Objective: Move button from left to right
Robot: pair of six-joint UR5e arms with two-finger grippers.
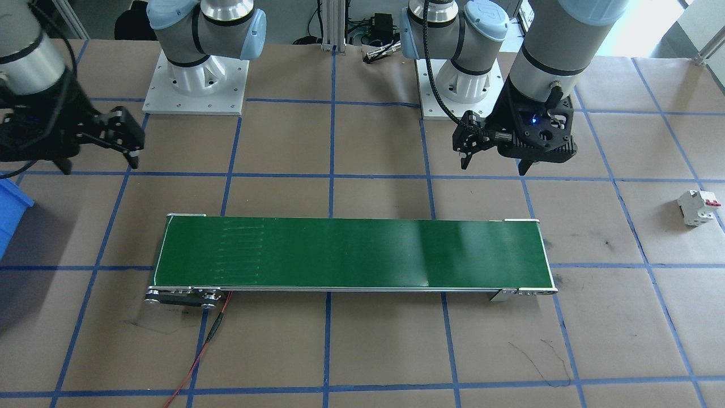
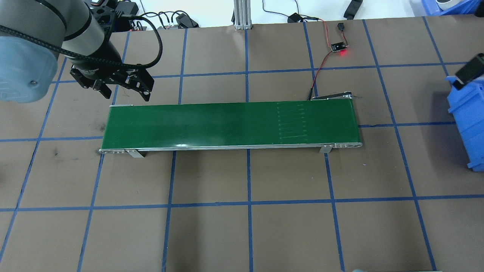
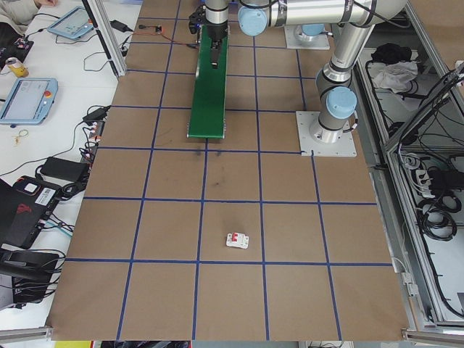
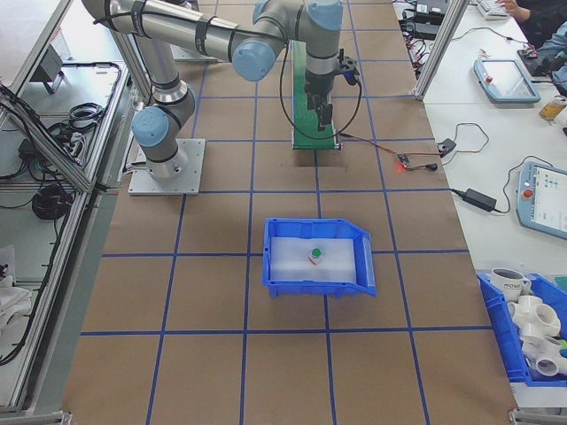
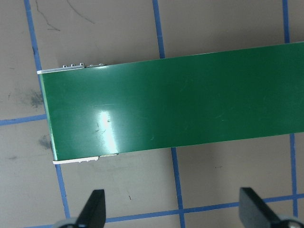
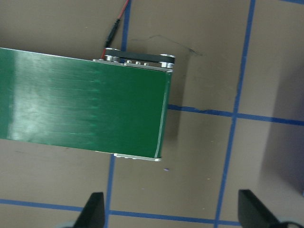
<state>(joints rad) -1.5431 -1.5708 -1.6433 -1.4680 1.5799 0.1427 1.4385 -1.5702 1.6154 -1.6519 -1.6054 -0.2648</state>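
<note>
The button (image 4: 314,255), a small green-and-white piece, lies inside the blue bin (image 4: 363,266) on my right side, seen only in the exterior right view. My left gripper (image 1: 494,165) hangs open and empty above the table just behind the left end of the green conveyor belt (image 1: 351,252). The left wrist view shows its fingertips (image 5: 95,209) spread wide over that belt end. My right gripper (image 1: 99,164) is open and empty too, moving beyond the belt's right end. Its fingers (image 6: 95,211) frame bare table beside the belt (image 6: 85,104).
A white circuit breaker with a red lever (image 1: 699,207) lies far out on my left side. The belt's red wire (image 2: 321,64) runs to a small board with a red light (image 2: 339,47). Blue tape lines cross the brown table.
</note>
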